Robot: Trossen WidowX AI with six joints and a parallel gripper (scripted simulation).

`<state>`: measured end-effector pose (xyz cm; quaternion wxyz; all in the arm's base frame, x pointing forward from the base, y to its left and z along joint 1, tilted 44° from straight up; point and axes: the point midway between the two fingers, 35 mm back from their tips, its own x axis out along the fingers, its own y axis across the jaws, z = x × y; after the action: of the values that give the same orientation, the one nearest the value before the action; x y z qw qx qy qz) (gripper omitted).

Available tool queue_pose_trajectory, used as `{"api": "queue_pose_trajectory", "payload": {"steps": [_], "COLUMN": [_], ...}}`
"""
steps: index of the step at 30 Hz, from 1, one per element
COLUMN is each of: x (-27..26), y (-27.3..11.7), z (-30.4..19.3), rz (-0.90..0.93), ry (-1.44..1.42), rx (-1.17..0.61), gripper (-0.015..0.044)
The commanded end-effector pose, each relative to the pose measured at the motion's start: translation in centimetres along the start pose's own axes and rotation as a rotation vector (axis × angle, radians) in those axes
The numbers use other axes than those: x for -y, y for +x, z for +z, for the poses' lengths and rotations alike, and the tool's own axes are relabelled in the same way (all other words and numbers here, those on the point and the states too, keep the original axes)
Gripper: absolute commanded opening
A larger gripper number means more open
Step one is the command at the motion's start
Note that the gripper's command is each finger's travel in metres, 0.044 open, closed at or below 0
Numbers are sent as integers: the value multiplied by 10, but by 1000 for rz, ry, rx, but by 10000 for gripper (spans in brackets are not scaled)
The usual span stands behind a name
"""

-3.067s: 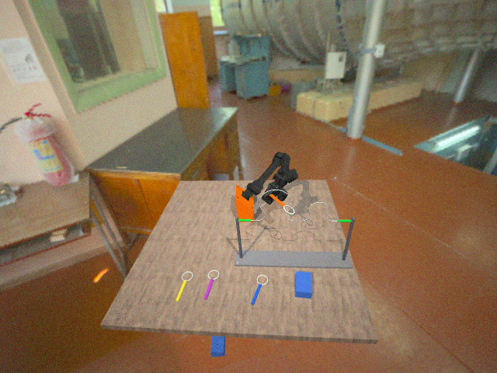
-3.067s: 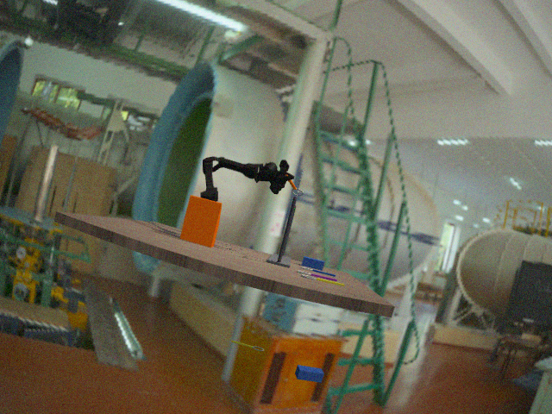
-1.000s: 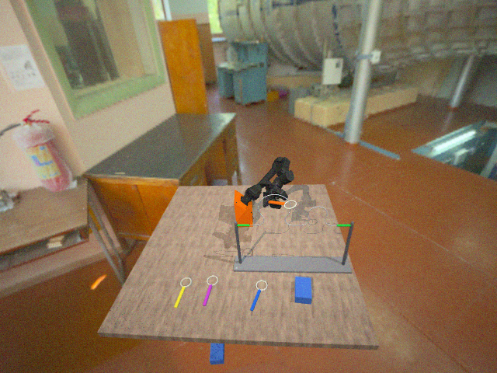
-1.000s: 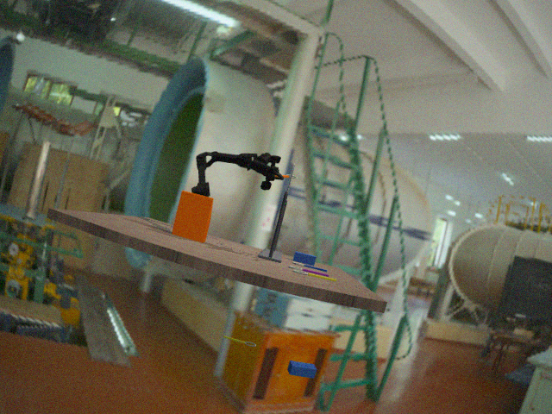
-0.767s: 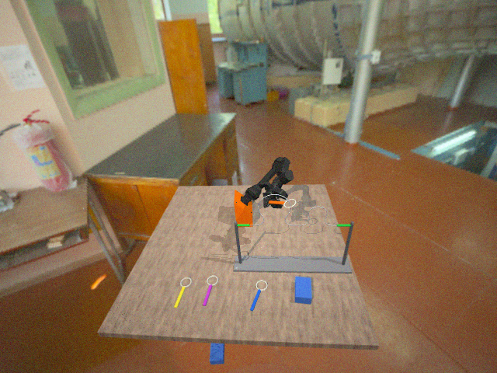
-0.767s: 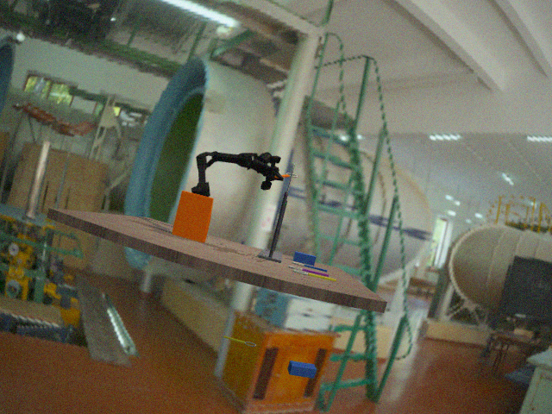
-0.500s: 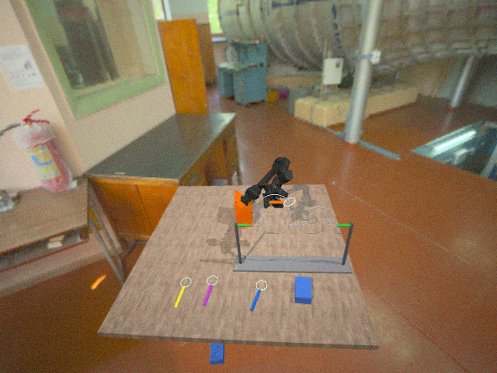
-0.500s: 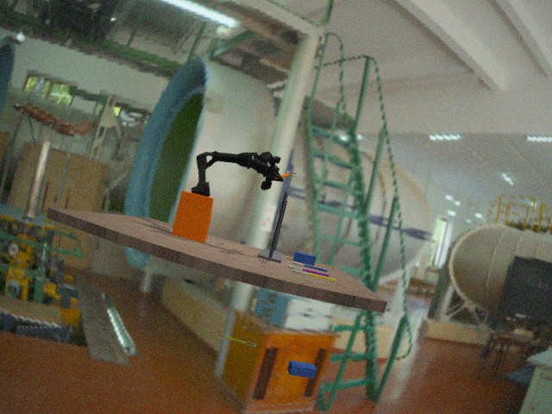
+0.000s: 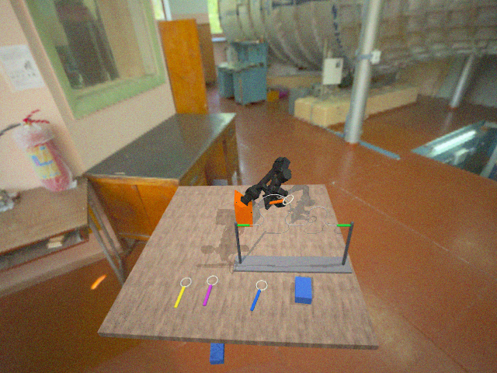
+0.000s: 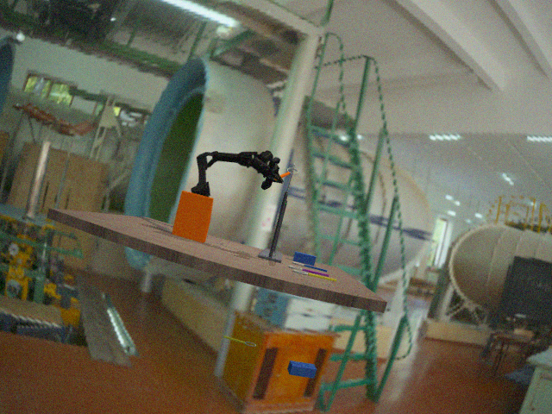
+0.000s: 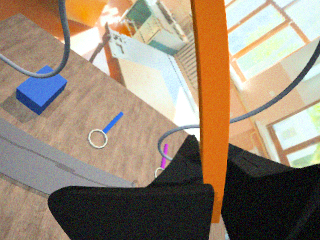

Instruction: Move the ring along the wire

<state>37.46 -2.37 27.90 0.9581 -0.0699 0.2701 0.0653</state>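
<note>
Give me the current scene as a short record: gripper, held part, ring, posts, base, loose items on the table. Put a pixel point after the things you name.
gripper: shut on the orange handle (image 9: 276,201) (image 10: 285,174) (image 11: 212,90)
ring: white (image 9: 288,199) (image 10: 291,169), at the handle's end, raised above both green parts in the top view
green parts: one (image 9: 243,224) by the left-hand post (image 9: 238,242), one (image 9: 344,224) by the right-hand post (image 9: 348,242), top view
base: grey bar (image 9: 293,263) (image 10: 270,256) (image 11: 30,155) under both posts
loose rings on table: three; yellow, magenta, blue handles
block on table: blue (image 9: 303,290) (image 10: 304,258) (image 11: 41,91)
ring-to-wire contact: cannot tell
</note>
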Motion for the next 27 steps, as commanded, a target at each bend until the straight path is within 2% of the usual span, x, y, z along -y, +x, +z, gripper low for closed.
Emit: {"api": "queue_pose_trajectory", "payload": {"steps": [1, 27], "x": [-1, -13], "y": [1, 1], "z": [-1, 1], "rz": [22, 177], "ry": [45, 327], "rx": [2, 37], "gripper": [-150, -150]}}
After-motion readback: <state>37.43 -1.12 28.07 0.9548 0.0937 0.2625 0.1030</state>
